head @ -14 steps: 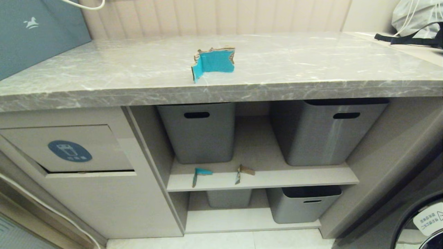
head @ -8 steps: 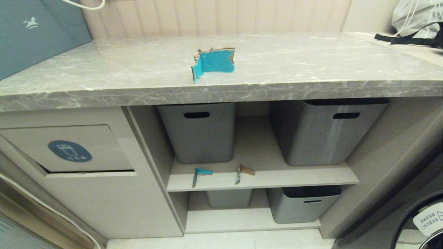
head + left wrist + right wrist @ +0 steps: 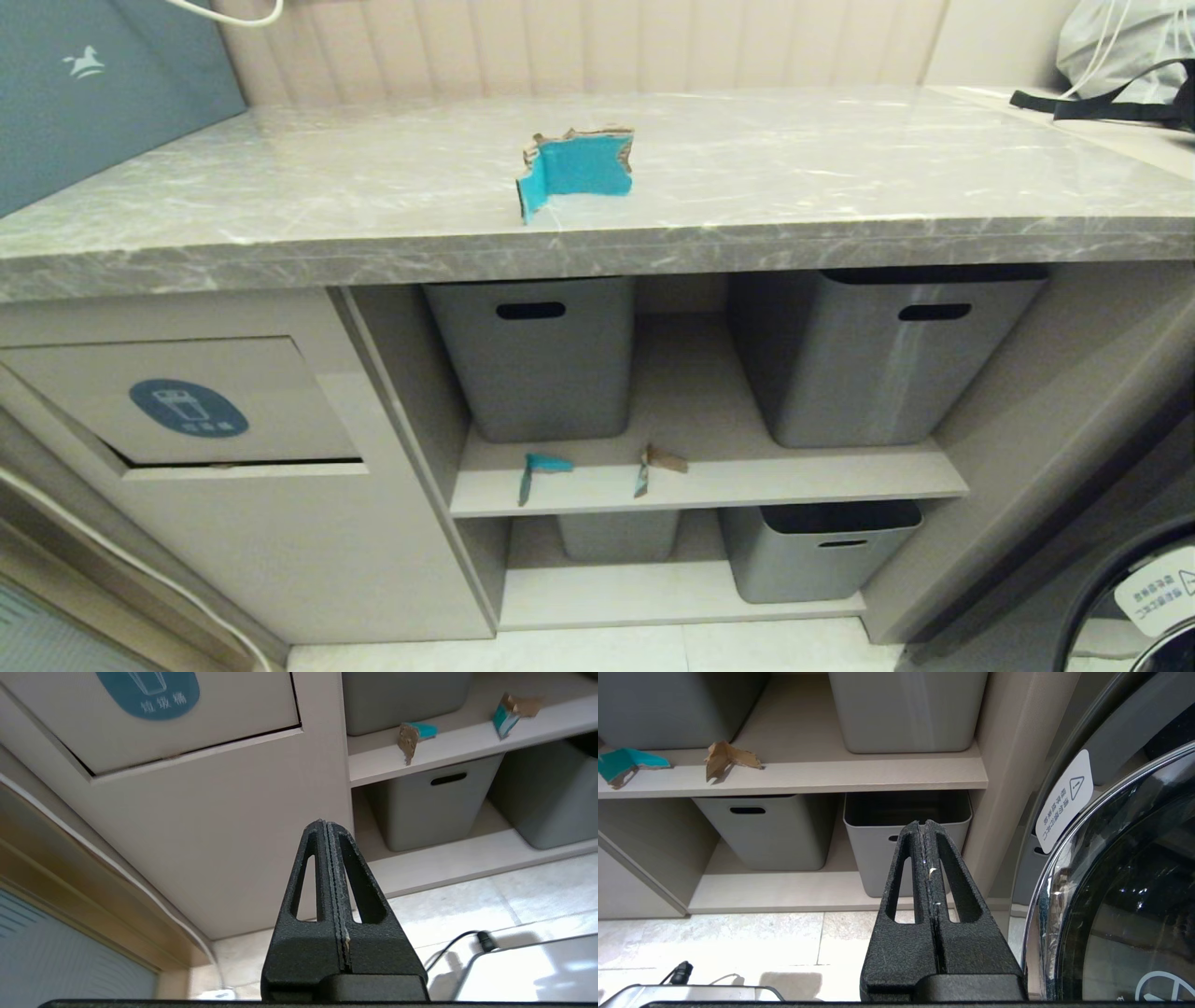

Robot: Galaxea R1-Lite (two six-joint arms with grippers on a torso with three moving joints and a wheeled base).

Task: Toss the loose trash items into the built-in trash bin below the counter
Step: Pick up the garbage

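Note:
A palm-sized bent teal cardboard scrap [image 3: 574,171] stands near the front edge of the grey marble counter [image 3: 280,215]. Two small scraps lie on the upper shelf: a teal one [image 3: 540,470] [image 3: 415,735] [image 3: 625,764] and a brown one [image 3: 656,464] [image 3: 510,711] [image 3: 726,758]. The trash bin flap [image 3: 187,401] [image 3: 149,718] with its blue oval sticker sits at the lower left, tilted slightly ajar. My left gripper [image 3: 326,823] is shut and empty, low before the cabinet front. My right gripper [image 3: 923,823] is shut and empty, low near the lower shelf. Neither arm shows in the head view.
Grey tubs with slot handles stand on the upper shelf [image 3: 537,359] [image 3: 878,355] and lower shelf [image 3: 812,551] [image 3: 761,830]. A washing machine door [image 3: 1120,896] is at the right. A teal box [image 3: 93,93] and a bag [image 3: 1120,56] sit on the counter's ends. Cables [image 3: 467,942] lie on the floor.

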